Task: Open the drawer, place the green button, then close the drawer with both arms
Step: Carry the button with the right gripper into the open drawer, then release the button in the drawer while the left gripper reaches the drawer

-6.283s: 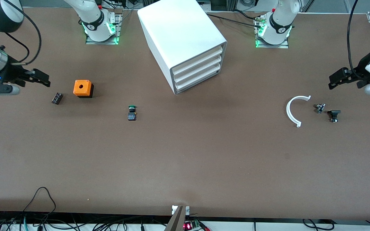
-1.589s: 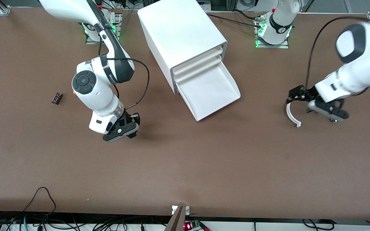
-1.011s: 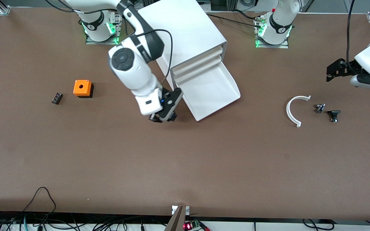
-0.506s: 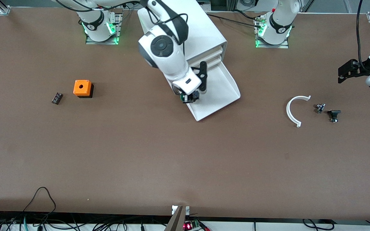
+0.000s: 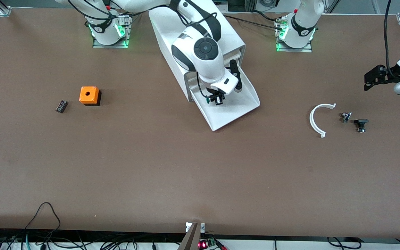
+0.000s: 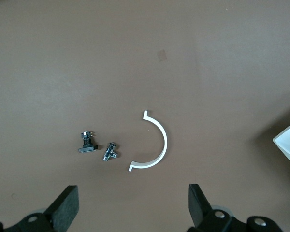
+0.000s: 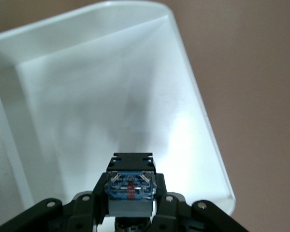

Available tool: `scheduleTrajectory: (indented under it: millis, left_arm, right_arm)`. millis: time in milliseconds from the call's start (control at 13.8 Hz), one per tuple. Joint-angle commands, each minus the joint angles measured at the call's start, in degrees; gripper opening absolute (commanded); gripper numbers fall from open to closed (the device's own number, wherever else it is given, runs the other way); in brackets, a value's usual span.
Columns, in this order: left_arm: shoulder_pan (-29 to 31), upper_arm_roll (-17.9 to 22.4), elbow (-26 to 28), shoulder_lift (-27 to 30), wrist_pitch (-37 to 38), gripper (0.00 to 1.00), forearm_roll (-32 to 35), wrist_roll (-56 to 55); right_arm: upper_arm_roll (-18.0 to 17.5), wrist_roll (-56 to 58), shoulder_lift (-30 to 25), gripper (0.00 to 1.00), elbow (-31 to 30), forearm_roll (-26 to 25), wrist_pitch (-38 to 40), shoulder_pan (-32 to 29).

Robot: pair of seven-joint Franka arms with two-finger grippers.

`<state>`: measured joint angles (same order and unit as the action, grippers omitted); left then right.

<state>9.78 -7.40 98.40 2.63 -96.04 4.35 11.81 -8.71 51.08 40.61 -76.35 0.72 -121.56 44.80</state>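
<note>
The lowest drawer (image 5: 236, 107) of the white cabinet (image 5: 193, 38) is pulled out. My right gripper (image 5: 215, 100) is over the open drawer, shut on the button (image 5: 214, 100). In the right wrist view the button's black and blue body (image 7: 131, 186) sits between the fingers, above the drawer's white floor (image 7: 111, 96). Its green cap barely shows. My left gripper (image 5: 377, 76) is open and empty, up in the air at the left arm's end of the table. In the left wrist view its fingers (image 6: 67, 205) stand wide apart.
An orange cube with a hole (image 5: 89, 95) and a small black part (image 5: 61, 106) lie toward the right arm's end. A white curved piece (image 5: 316, 119) and two small dark parts (image 5: 354, 121) lie toward the left arm's end, also in the left wrist view (image 6: 157, 142).
My right gripper has carried the button from the drawer's side edge to over the drawer's inside. My left gripper has hardly moved.
</note>
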Motion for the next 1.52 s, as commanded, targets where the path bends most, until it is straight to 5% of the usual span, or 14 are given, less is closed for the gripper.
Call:
scheduleTrajectory:
  millis: [0, 361, 650, 722, 794, 1228, 1444]
  left_arm:
    - [-0.9, 0.0, -1.5, -1.0, -0.5, 1.00, 1.6, -2.7]
    - [-0.9, -0.2, -1.5, -1.6, -1.3, 1.00, 1.0, -4.1]
    - [-1.8, -0.6, -1.1, -1.8, -2.0, 1.00, 1.6, -7.3]
    - [-1.9, -0.9, -0.8, -1.8, -2.5, 1.00, 1.7, -7.3]
    - [-1.9, -1.3, -0.8, -1.9, -2.7, 1.00, 1.7, -7.4]
    - [-4.9, -1.8, 0.5, -7.5, -8.1, 1.00, 0.8, -14.3]
    - [-5.8, -5.9, 6.1, -10.2, -16.6, 1.00, 0.8, -26.6]
  right_arm:
    - [0.6, 3.2, 2.6, 0.33, 3.4, -0.8, 0.6, 1.5]
    - [1.8, 3.2, 4.3, 0.35, 3.5, -1.2, -0.3, 4.2]
    - [3.6, 2.6, 6.1, 0.53, 3.4, -0.8, -1.5, 6.4]
    - [4.1, 2.3, 6.2, 0.71, 3.4, -0.6, -1.5, 6.8]
    - [4.7, 0.7, 5.8, 1.00, 3.4, -0.4, -1.0, 7.1]
    - [4.9, -19.9, -5.0, 1.00, 3.4, 0.6, 2.1, 0.7]
    - [9.2, -26.1, -6.9, 1.00, 2.9, 0.2, 2.1, -3.0]
